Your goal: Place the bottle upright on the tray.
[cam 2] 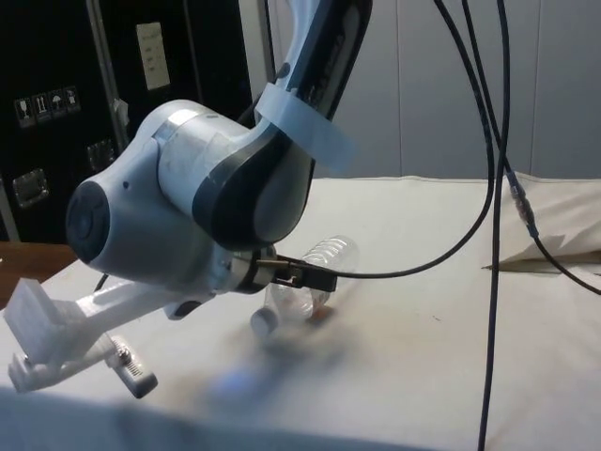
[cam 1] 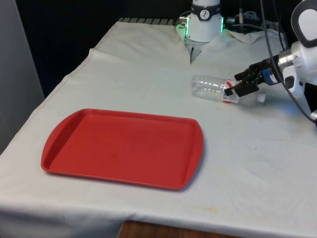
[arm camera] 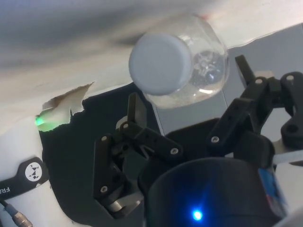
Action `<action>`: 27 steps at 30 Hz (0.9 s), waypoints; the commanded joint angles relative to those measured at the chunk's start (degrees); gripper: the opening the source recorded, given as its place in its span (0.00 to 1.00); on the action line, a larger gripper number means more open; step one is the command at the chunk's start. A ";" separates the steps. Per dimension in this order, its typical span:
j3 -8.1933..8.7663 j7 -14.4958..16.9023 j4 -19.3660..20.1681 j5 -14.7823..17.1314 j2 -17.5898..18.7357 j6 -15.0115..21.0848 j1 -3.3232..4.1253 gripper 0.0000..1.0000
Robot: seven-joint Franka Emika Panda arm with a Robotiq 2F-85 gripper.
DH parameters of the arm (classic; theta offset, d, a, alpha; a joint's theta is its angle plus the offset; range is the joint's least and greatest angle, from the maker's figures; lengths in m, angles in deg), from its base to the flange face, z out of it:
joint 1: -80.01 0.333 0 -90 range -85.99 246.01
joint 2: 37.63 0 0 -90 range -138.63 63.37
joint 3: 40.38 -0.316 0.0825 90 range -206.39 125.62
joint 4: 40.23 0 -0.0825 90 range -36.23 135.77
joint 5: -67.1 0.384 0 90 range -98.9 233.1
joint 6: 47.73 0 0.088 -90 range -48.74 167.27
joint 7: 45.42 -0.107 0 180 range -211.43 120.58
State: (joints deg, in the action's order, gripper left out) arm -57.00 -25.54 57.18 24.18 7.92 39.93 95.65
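- Your bottle lies on its side on the white cloth, well apart from the red tray, toward the front view's right.
- Your gripper sits at the bottle's cap end — its fingers spread to either side of the neck in the wrist view, not clenched.
- The white cap faces the wrist camera — bottle clear, labelled red.

front view: looks down the table from its near end, high angle, wide; red tray nearest the lens
side view: low at the table's edge, very close to the arm's wrist, dark cabinets behind
wrist view: sits behind the gripper, looks along the fingers, close up on the bottle cap
shared: bottle and gripper in all three
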 commanded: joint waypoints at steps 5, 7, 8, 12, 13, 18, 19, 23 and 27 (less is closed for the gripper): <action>0.11 -0.29 -0.17 -0.34 0.63 0.17 0.11 1.00; 0.11 -0.29 -0.23 -0.34 0.69 0.23 0.11 1.00; 0.11 -0.34 -0.23 -0.40 0.80 0.29 0.11 1.00; 0.06 -0.40 -0.29 -0.57 1.15 0.23 0.06 1.00; 0.06 -0.40 -0.29 -0.57 1.15 0.17 0.06 1.00; 0.06 -0.40 -0.29 -0.52 1.15 -0.06 0.06 1.00; 0.06 -0.40 -0.29 -0.52 1.09 -0.11 0.06 1.00; 0.06 -0.40 -0.29 -0.46 1.09 -0.29 0.06 1.00; 0.00 -0.34 -0.29 -0.46 1.09 -0.23 0.00 1.00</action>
State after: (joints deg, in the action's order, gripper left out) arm -57.00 -25.89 56.95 23.78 9.01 39.76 95.59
